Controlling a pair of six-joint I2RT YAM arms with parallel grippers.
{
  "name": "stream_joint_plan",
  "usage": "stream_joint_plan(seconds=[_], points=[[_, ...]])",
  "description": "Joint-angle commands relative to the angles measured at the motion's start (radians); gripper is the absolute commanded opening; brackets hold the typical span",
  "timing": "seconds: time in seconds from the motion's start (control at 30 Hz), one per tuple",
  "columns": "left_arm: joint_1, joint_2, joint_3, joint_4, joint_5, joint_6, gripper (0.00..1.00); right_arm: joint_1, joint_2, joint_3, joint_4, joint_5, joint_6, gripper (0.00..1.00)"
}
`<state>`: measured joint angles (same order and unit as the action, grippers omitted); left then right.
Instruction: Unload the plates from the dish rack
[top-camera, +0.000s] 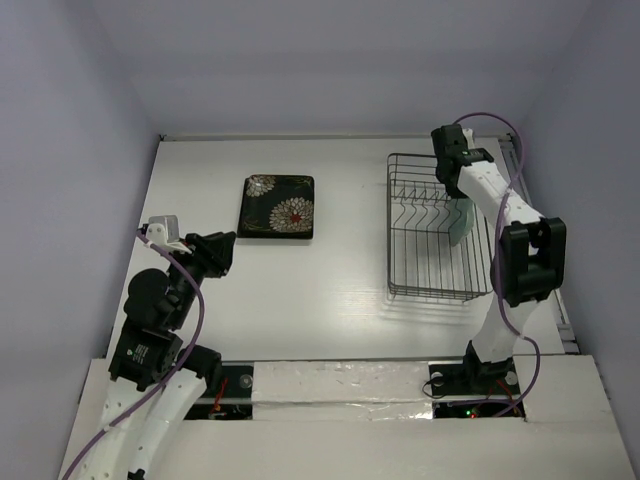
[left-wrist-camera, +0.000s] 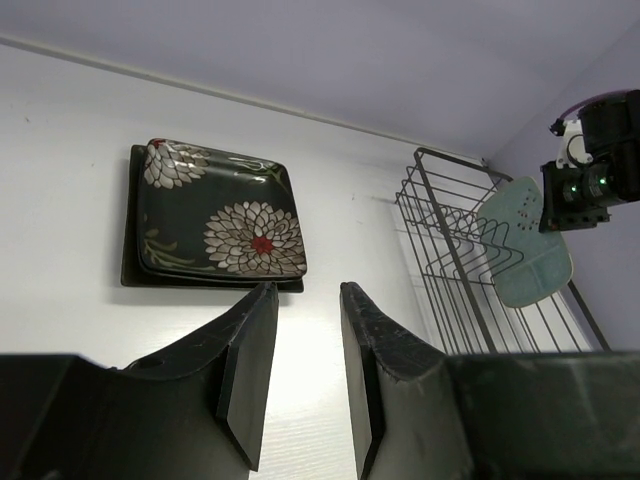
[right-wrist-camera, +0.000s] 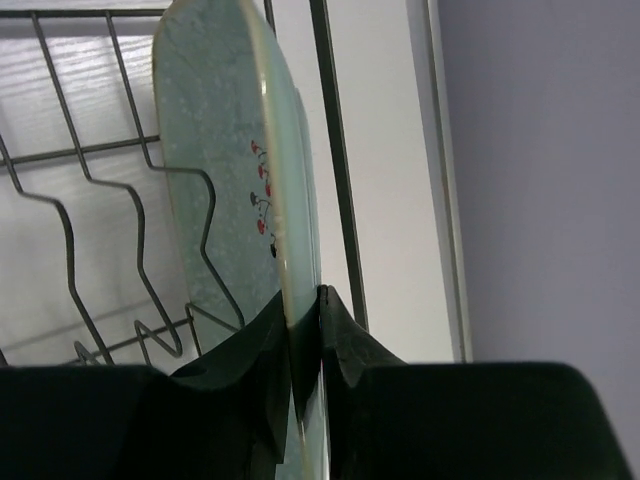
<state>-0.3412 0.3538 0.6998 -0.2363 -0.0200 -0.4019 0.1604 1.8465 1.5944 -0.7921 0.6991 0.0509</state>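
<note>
The dish rack (top-camera: 440, 228) is a dark wire basket at the right of the table. The pale mint plate (top-camera: 461, 232) stands on edge inside it near its right wall. My right gripper (top-camera: 457, 198) is shut on that plate's top rim; in the right wrist view the fingers (right-wrist-camera: 303, 312) clamp the edge-on mint plate (right-wrist-camera: 225, 170). A black plate with white flowers (top-camera: 277, 206) lies on another dark plate left of the rack. My left gripper (top-camera: 216, 254) is open and empty, near that stack (left-wrist-camera: 215, 220). The teal-centred plate is not visible.
The rack's upright prongs (right-wrist-camera: 90, 230) stand just left of the mint plate. The rack wall (right-wrist-camera: 335, 150) and the table's right edge are close on its right. The side walls enclose the table. From the left wrist the rack (left-wrist-camera: 455, 270) and mint plate (left-wrist-camera: 525, 245) show at right.
</note>
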Motion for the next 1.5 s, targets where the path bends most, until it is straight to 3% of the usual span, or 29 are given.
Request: stream_joint_plan(seconds=[0.0, 0.27, 0.47, 0.57, 0.67, 0.8, 0.97, 1.03, 1.13, 1.33, 1.47], points=[[-0.007, -0.004, 0.004, 0.031, -0.009, 0.003, 0.29, 0.013, -0.119, 0.001, 0.094, 0.086, -0.109, 0.0], [-0.007, 0.014, 0.001, 0.034, -0.003, 0.003, 0.29, 0.051, -0.227, 0.048, 0.074, 0.174, -0.103, 0.0], [-0.007, 0.02, 0.001, 0.031, -0.009, 0.003, 0.29, 0.093, -0.334, 0.182, -0.012, 0.166, -0.018, 0.0], [-0.007, 0.024, 0.001, 0.029, -0.009, 0.002, 0.29, 0.169, -0.395, 0.219, -0.029, 0.084, 0.052, 0.0], [-0.007, 0.028, 0.003, 0.029, -0.012, 0.002, 0.29, 0.273, -0.446, 0.15, 0.055, -0.033, 0.15, 0.0], [-0.007, 0.033, 0.003, 0.029, -0.017, 0.002, 0.29, 0.398, -0.506, -0.057, 0.348, -0.272, 0.32, 0.0], [-0.007, 0.04, 0.003, 0.025, -0.021, 0.0, 0.29, 0.553, -0.498, -0.273, 0.638, -0.374, 0.578, 0.0], [-0.007, 0.043, 0.003, 0.025, -0.021, 0.0, 0.29, 0.576, -0.471, -0.353, 0.772, -0.524, 0.619, 0.0], [-0.007, 0.047, 0.003, 0.023, -0.023, 0.0, 0.29, 0.631, -0.432, -0.402, 0.876, -0.683, 0.568, 0.0], [-0.007, 0.053, 0.003, 0.026, -0.021, 0.0, 0.29, 0.653, -0.313, -0.429, 0.831, -0.927, 0.423, 0.0], [-0.007, 0.057, 0.003, 0.025, -0.024, 0.0, 0.29, 0.653, -0.234, -0.435, 0.795, -1.009, 0.379, 0.0]])
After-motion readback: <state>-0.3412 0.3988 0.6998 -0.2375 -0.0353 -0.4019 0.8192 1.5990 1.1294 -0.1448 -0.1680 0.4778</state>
